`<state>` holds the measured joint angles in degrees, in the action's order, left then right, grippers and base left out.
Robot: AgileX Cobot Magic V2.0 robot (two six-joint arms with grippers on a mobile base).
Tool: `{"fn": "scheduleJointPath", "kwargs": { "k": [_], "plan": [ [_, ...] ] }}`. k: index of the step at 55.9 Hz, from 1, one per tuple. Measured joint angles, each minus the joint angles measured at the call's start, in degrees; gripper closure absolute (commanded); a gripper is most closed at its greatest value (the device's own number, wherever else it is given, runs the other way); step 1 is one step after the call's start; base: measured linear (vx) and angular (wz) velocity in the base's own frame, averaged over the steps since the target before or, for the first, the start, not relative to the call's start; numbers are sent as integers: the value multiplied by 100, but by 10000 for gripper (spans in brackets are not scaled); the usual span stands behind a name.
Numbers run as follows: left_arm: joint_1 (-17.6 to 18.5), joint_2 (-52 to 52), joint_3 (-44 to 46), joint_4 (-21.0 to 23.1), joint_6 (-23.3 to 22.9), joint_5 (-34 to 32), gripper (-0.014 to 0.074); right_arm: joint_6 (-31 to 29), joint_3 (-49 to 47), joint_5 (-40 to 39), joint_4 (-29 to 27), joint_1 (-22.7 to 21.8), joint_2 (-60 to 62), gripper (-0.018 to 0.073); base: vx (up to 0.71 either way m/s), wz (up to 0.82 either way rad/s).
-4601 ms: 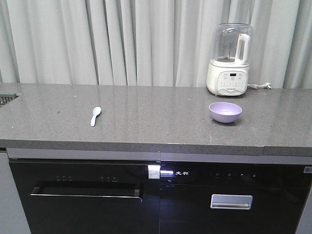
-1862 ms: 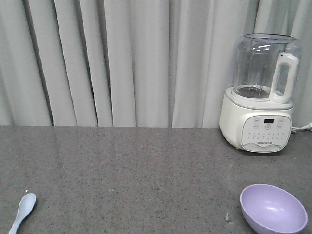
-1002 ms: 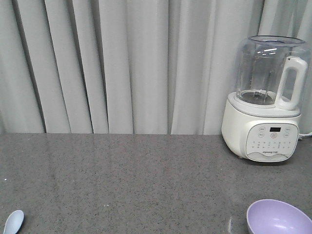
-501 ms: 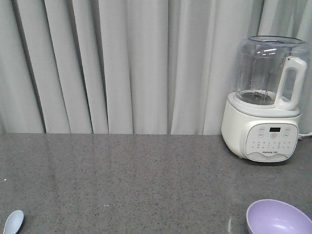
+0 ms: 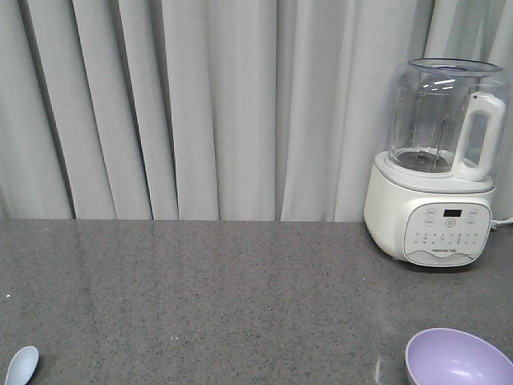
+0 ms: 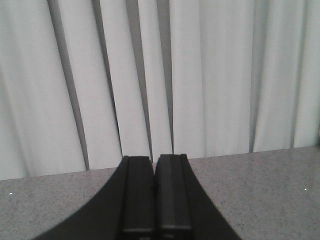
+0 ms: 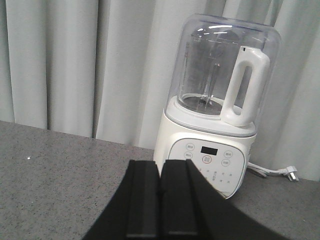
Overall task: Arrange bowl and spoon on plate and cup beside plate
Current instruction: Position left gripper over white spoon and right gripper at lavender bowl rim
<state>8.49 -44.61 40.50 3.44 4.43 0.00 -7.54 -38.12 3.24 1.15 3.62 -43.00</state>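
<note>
The lavender bowl point(image 5: 458, 360) sits on the grey counter at the bottom right of the front view, partly cut off by the frame. Only the scoop of the pale blue spoon point(image 5: 21, 365) shows at the bottom left. The plate and the cup are out of view. My left gripper point(image 6: 154, 161) is shut with nothing between its black fingers, above the counter and facing the curtain. My right gripper point(image 7: 160, 165) is also shut and empty, pointing toward the white blender. Neither gripper appears in the front view.
A white blender point(image 5: 437, 164) point(image 7: 216, 105) with a clear jug stands at the back right of the grey stone counter point(image 5: 224, 297), its power plug point(image 7: 287, 172) lying beside it. A grey pleated curtain point(image 5: 200, 104) hangs behind the counter.
The front view has closed in on the counter since the oldest frame and has held nearly still over the last second. Bowl and spoon lie where they were.
</note>
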Motion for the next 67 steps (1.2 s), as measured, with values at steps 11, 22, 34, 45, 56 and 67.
{"fn": "scheduleJointPath", "kwargs": {
  "k": [11,22,34,45,56,67],
  "plan": [
    [0,0,0,0,0,0,143,0,0,-12,-4,0,0,60,0,0],
    [0,-15,0,0,-5,0,48,-5,0,-94,-4,0,0,-101,0,0],
    [0,-414,0,0,-89,1622,59,-11,0,-151,-4,0,0,-77,0,0],
    [0,-1405,60,-1609,-1909,3044,59,-11,0,-170,-4,0,0,-22,0,0],
    [0,-2290,463,-2401,-2641,3668,59,-11,0,-139,-4,0,0,-15,0,0],
    [0,-3375,1256,-1814,-2030,4348,59,-15,0,-57,-4,0,0,-15,0,0]
  ]
}}
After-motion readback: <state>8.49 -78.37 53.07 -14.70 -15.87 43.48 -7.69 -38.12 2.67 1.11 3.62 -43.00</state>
